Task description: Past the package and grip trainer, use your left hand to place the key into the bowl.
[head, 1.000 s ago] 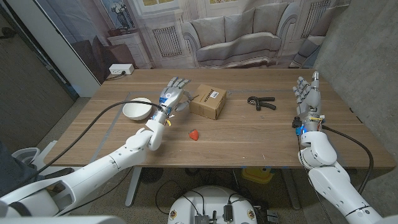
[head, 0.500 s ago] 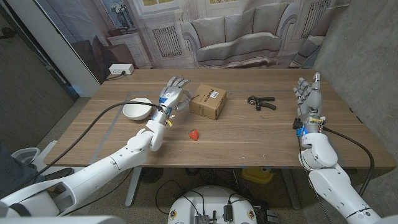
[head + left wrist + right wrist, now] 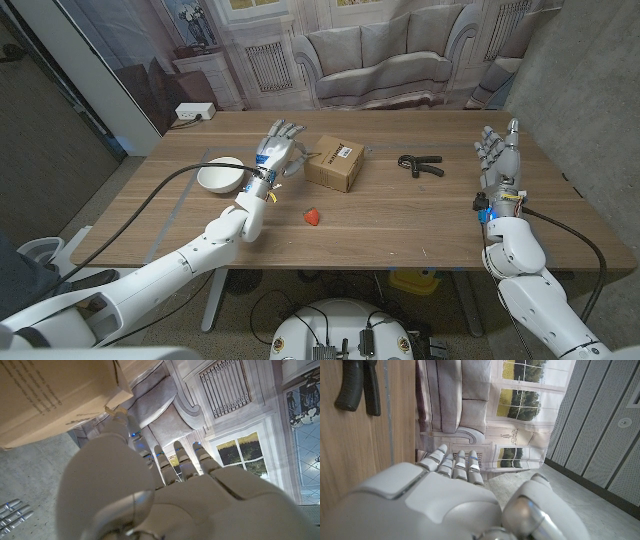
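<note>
One tiny pale speck, the key (image 3: 286,172) I think, is held between the left thumb and index finger, beside the package (image 3: 334,163), near the bowl (image 3: 220,175). Likely light, stiff, slippery: keep it pinched. Right hand (image 3: 498,152) fingers are spread, holding nothing.

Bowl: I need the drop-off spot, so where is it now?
In the head view the white bowl sits on the table's left side, just left of the raised left hand, with the cardboard package beyond that hand.
</note>
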`<state>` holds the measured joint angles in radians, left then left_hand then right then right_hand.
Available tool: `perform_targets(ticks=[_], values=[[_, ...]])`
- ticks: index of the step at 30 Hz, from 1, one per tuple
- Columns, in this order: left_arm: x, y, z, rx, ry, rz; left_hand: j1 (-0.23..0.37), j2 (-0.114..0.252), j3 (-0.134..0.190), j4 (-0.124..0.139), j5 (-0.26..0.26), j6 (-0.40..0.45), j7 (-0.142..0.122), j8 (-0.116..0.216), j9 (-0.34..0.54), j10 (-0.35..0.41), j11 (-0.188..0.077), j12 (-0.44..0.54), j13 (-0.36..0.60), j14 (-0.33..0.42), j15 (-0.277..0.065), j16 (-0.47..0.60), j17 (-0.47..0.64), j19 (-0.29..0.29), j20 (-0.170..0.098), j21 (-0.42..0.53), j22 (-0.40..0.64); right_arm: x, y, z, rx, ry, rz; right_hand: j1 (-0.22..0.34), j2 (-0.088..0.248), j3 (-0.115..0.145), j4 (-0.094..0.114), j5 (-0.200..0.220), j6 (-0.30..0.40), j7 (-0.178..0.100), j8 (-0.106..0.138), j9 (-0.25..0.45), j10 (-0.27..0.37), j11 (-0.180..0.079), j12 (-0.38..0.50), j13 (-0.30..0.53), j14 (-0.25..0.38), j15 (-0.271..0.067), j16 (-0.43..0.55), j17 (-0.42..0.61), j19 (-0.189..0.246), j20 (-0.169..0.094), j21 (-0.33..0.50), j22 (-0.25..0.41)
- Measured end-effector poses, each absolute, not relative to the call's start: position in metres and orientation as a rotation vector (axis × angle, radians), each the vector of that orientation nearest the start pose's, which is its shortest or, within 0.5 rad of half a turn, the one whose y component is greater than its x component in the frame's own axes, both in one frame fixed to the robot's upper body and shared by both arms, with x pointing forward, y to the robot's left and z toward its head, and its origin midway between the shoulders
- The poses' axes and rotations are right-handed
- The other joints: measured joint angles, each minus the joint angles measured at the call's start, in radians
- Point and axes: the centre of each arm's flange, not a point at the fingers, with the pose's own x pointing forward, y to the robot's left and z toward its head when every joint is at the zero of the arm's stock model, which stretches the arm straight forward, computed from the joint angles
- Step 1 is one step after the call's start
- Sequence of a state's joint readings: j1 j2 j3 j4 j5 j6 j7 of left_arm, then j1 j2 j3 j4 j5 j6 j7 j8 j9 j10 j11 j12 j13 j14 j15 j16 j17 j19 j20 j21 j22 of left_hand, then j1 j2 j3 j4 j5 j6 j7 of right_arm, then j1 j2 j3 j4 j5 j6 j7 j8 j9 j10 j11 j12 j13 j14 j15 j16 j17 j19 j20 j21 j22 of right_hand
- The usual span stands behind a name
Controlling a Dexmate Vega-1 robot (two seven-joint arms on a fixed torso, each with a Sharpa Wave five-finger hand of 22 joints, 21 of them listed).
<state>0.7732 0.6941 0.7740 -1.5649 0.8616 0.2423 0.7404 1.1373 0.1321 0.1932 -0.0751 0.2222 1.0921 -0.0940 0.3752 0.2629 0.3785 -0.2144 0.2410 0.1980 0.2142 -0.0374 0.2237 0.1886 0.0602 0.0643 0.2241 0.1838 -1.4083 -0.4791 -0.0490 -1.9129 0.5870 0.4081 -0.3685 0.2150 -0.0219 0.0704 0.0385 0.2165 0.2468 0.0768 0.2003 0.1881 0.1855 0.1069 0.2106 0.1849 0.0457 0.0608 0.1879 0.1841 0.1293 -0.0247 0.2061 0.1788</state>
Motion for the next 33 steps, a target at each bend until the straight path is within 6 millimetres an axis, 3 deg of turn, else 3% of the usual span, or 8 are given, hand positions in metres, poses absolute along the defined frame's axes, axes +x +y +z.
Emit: perform_targets(ticks=[4,33], values=[[0.589,0.199,-0.018,1.449,-1.089,0.529,0.001,0.007,0.0,0.0,0.0,-0.004,0.01,0.016,0.015,0.019,0.002,0.0,0.005,0.02,-0.002,0.001,0.004,0.007,0.007,0.0,0.0,0.486,-0.338,-0.063,0.295,-0.798,-0.143,0.0,0.0,0.0,0.0,0.0,0.0,0.0,0.0,0.0,0.0,0.0,0.0,0.0,0.0,0.0,0.0,0.0,0.005,-0.005,0.0,0.0],[0.572,0.203,-0.003,1.406,-1.084,0.574,0.004,0.011,0.008,0.0,-0.001,-0.004,0.01,0.054,0.055,0.035,-0.003,0.009,0.019,0.033,0.001,0.001,0.005,0.007,0.007,0.0,0.0,0.487,-0.334,-0.058,0.29,-0.805,-0.136,0.0,0.0,0.0,0.0,0.0,0.0,0.0,0.0,0.0,0.0,0.0,0.0,0.0,0.0,0.0,0.0,0.0,0.005,-0.005,0.0,0.0]])
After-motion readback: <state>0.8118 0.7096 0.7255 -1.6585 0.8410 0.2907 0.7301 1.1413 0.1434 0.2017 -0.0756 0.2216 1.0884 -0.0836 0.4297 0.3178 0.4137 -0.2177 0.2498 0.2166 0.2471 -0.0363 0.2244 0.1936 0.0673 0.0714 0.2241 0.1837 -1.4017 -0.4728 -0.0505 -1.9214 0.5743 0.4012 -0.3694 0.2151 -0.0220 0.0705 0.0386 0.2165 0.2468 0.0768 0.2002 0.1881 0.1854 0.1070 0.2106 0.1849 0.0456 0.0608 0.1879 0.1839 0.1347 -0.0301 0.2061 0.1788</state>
